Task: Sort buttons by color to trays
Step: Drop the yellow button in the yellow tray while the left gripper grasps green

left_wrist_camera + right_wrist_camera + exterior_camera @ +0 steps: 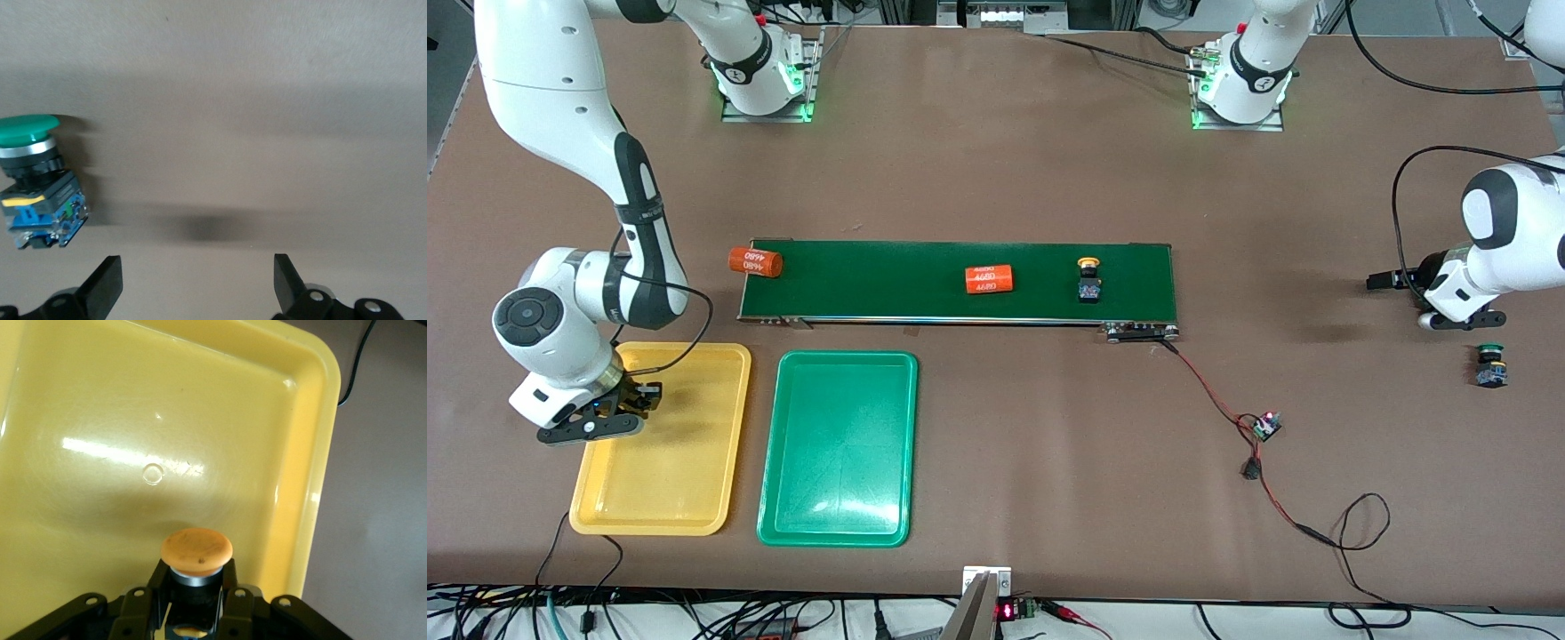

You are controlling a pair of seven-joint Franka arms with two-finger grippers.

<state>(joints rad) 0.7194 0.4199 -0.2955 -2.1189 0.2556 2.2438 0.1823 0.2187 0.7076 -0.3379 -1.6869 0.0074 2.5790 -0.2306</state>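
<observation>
Right wrist view: right gripper clamps a yellow-capped button over the yellow tray; left gripper (fingers spread wide) hangs near a green-capped button.

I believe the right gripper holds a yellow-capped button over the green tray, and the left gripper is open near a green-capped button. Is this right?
One detail is wrong: the right gripper holds the yellow-capped button over the yellow tray, not the green tray, as the right wrist view shows. The rest stands: the left gripper is open near the green-capped button.
</observation>
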